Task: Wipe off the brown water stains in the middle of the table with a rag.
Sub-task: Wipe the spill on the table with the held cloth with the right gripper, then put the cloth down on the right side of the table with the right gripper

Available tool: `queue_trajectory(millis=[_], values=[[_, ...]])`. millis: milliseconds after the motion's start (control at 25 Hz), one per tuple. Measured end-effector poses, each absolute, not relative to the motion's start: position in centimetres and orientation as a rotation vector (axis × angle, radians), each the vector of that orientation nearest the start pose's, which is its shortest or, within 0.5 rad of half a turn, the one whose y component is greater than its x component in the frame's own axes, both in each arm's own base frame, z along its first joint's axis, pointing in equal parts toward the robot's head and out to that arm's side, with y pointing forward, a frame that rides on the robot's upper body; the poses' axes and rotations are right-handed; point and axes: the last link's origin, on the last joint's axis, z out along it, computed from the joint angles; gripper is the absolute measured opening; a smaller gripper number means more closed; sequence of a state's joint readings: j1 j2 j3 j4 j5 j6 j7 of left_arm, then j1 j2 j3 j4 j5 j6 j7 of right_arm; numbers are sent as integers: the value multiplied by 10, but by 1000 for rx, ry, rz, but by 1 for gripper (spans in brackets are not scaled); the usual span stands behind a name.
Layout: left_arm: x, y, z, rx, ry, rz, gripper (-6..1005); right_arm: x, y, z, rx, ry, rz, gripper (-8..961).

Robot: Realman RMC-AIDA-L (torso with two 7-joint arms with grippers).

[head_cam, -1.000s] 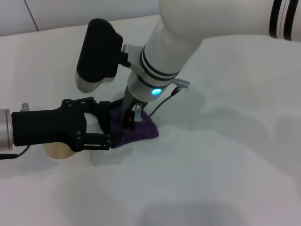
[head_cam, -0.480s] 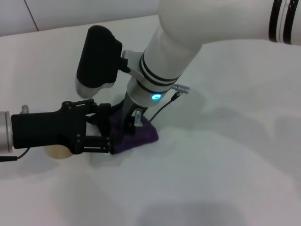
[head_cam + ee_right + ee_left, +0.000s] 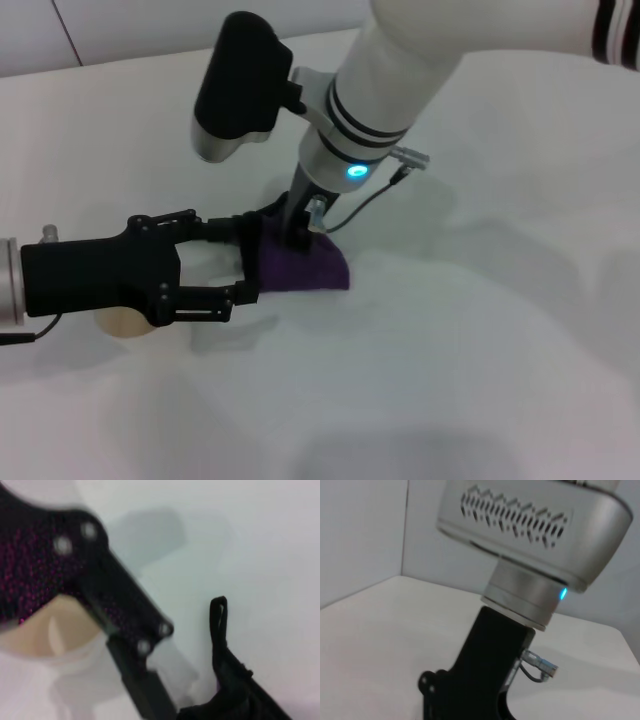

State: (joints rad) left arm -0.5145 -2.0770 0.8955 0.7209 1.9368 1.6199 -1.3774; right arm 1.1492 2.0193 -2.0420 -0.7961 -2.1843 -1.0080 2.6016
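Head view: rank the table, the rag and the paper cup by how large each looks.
1. the table
2. the rag
3. the paper cup, mostly hidden behind the left gripper, so its true size is unsure.

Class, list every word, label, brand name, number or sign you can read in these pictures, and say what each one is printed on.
None: no readable text in any view.
The rag, the paper cup and the table are plain.
The right arm's housing shows only a row of vent slots, no letters.
The blue light on the right wrist is a lamp, not a sign.
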Motion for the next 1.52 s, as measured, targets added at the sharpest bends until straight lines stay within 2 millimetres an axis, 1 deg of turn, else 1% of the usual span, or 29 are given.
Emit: queue_trajectory(millis=[160,400,520,560,720,960,1280,1520], values=[[-240,318,-12,-2909,-450,-685,888,82,389,-115,-2802,349,-571,32],[-242,317,-11,-2903,-441,-684,888,92,381,-94,-2810,433,-532,31],[-242,317,-11,-2901,-440,-682,888,101,378,-83,-2813,496,-558,31],[-242,317,-11,-2901,-440,-682,888,101,378,-83,-2813,496,-558,31],[-243,317,-11,-2899,-440,-682,888,113,380,-75,-2790,542,-576,39],[-245,318,-8,-2876,-451,-691,888,126,381,-61,-2749,577,-534,56],[-249,315,-7,-2865,-473,-692,888,139,379,-58,-2747,595,-526,77],[-249,315,-8,-2865,-478,-696,888,144,377,-55,-2746,614,-509,94]])
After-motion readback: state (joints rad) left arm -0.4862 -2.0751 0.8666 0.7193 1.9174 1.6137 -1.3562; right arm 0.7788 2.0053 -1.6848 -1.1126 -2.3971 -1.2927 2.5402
